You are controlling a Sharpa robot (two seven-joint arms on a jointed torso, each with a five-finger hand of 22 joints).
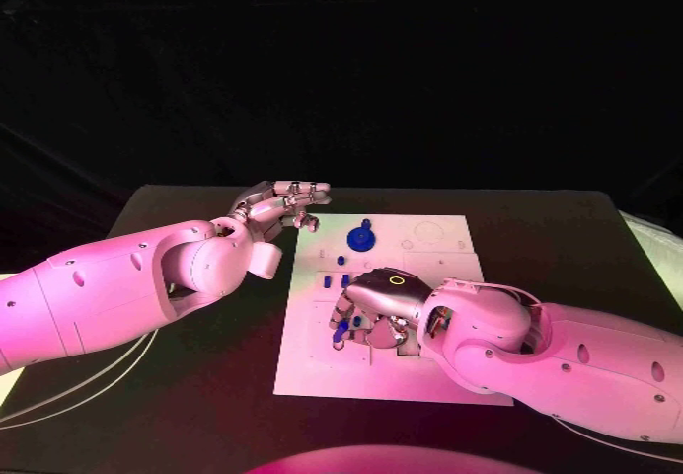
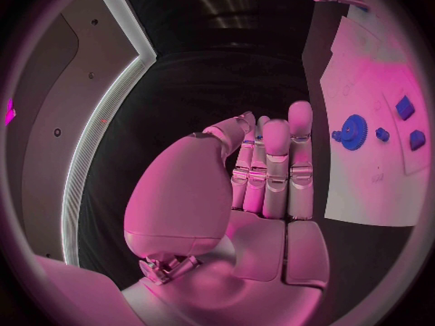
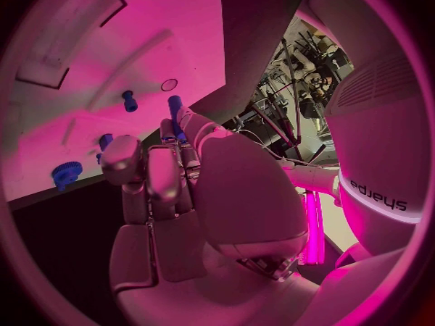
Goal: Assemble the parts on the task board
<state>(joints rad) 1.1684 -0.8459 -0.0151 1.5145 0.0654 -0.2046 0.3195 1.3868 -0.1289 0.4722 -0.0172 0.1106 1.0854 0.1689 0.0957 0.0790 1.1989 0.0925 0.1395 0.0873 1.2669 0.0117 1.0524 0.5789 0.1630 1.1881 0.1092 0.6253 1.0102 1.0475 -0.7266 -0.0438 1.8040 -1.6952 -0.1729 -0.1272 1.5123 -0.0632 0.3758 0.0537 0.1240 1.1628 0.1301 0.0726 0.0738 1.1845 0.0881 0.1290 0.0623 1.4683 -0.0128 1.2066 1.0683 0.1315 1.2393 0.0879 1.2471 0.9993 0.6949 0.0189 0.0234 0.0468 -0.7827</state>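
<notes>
From the head camera, the white task board [image 1: 427,296] lies in the middle of the black table [image 1: 569,227]. The left hand [image 1: 280,204] hovers at the board's far left corner, its fingers bent loosely and a little apart, with nothing in them. A blue gear [image 1: 361,238] sits on the board just beside that hand. Nearer the robot, small blue pegs [image 1: 343,282] stand in a short row on the board. The right hand [image 1: 379,308] is lowered over the board's middle, palm down, fingers curled toward the surface; a blue piece [image 1: 339,334] shows at its fingertips, but from here I cannot tell whether it is pinched or only touched.

From the left wrist, the left hand [image 2: 267,170] has its fingers straight and side by side, the thumb drawn across in front of them, holding nothing. The board [image 2: 376,87] lies beyond, with the gear [image 2: 352,132] and a few blue pieces [image 2: 405,108] on it.

From the right wrist, the right hand [image 3: 172,177] has its fingers curled close together, and a blue peg [image 3: 175,112] stands up at the fingertips, seemingly nipped between them. Another peg [image 3: 130,101] stands apart on the board [image 3: 109,65], and the gear [image 3: 66,174] lies near the board's edge.
</notes>
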